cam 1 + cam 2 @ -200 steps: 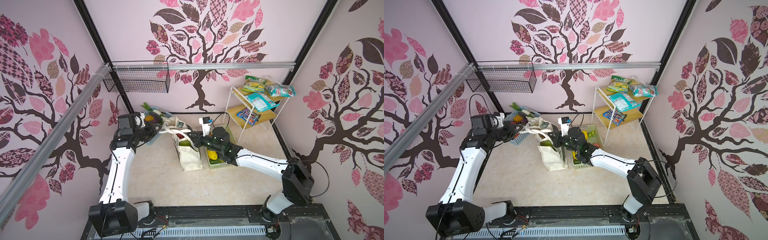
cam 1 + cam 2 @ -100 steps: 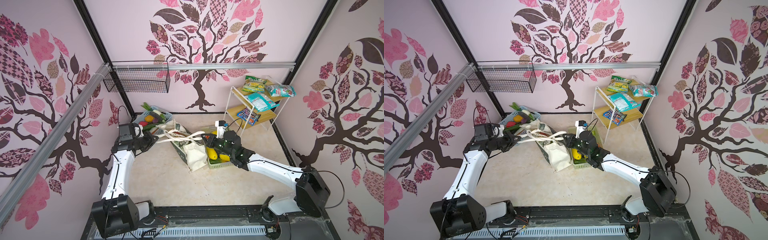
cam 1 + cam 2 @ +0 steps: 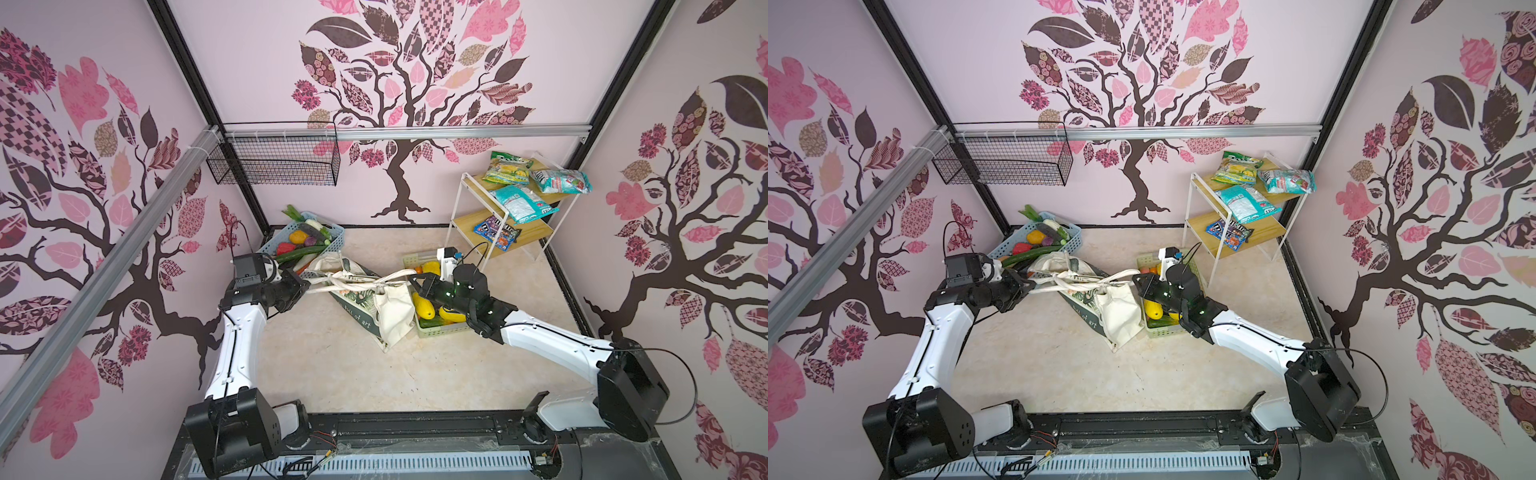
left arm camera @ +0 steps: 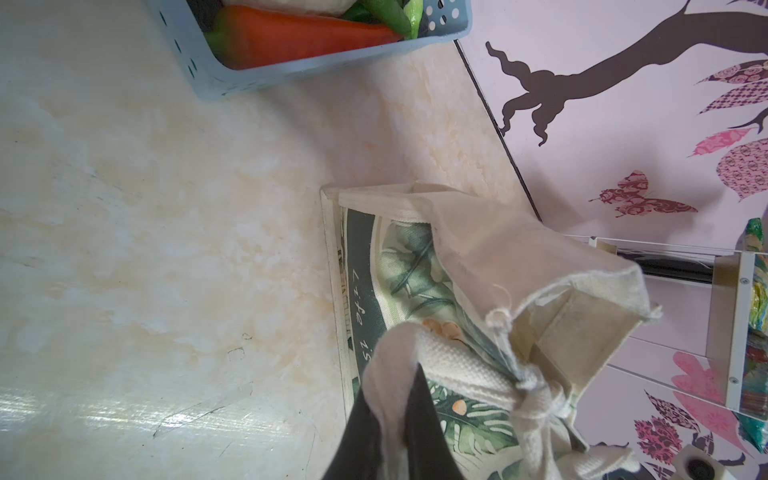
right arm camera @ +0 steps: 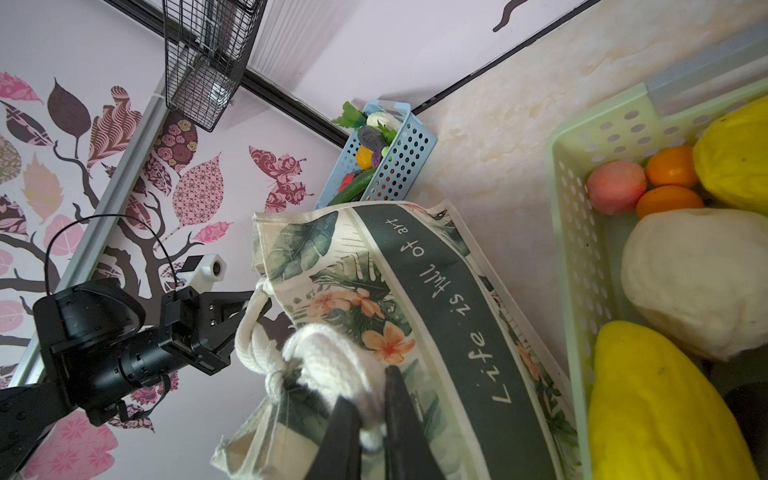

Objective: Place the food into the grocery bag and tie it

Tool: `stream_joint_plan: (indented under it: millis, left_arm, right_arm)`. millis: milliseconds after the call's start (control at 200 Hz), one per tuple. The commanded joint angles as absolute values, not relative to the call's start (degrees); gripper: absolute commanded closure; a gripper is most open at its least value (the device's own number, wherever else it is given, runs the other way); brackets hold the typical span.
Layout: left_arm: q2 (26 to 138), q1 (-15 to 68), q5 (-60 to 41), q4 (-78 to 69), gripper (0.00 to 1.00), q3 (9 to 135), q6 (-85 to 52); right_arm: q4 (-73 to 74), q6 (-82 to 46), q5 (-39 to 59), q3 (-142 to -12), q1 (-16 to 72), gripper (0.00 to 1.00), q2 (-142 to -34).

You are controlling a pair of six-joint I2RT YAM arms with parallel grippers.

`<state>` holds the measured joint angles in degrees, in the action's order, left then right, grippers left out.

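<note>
Grocery bag point(image 3: 390, 311) lies slumped on its side on the worktop point(image 3: 332, 365), between the blue basket point(image 3: 337, 243) and the green basket point(image 3: 440, 332). My left tool point(image 3: 306, 286) is clamped on the handles point(image 3: 357, 284) at one end and my right tool point(image 3: 412, 281) pinches them at the other. They're stretched between us, with a knot point(image 4: 536, 395) over the bag's mouth. Yellow fruits point(image 3: 424, 309) sit in the green basket.

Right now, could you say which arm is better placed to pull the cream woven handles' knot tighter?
Probably right: both grip handles, but the left pincer sits near the pink wall, while the right pincer has more room behind.
</note>
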<state>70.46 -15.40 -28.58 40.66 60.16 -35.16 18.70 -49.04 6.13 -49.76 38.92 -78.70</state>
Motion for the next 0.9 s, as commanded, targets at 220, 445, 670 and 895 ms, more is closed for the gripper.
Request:
stream_joint_plan:
  millis: [220, 445, 670, 895]
  left_arm:
    - [73.72, -21.24, -4.12, 37.15, 1.00, 59.29, -32.78]
    - [72.43, -13.44, -4.09, 37.75, 1.00, 61.58, -31.46]
    - [69.75, -12.92, -10.57, 39.57, 0.85, 66.26, -32.74]
    - [68.58, -12.94, -17.86, 40.53, 0.53, 69.56, -33.77]
  right_arm:
    - [14.04, -45.34, -7.87, -50.10, 25.29, 1.00, -77.66]
    - [12.55, -39.17, 3.22, -55.88, 26.69, 1.00, -78.62]
    - [7.96, -33.02, 10.43, -62.31, 26.89, 0.90, -78.68]
    - [5.45, -31.57, 14.94, -64.88, 26.83, 0.72, -78.84]
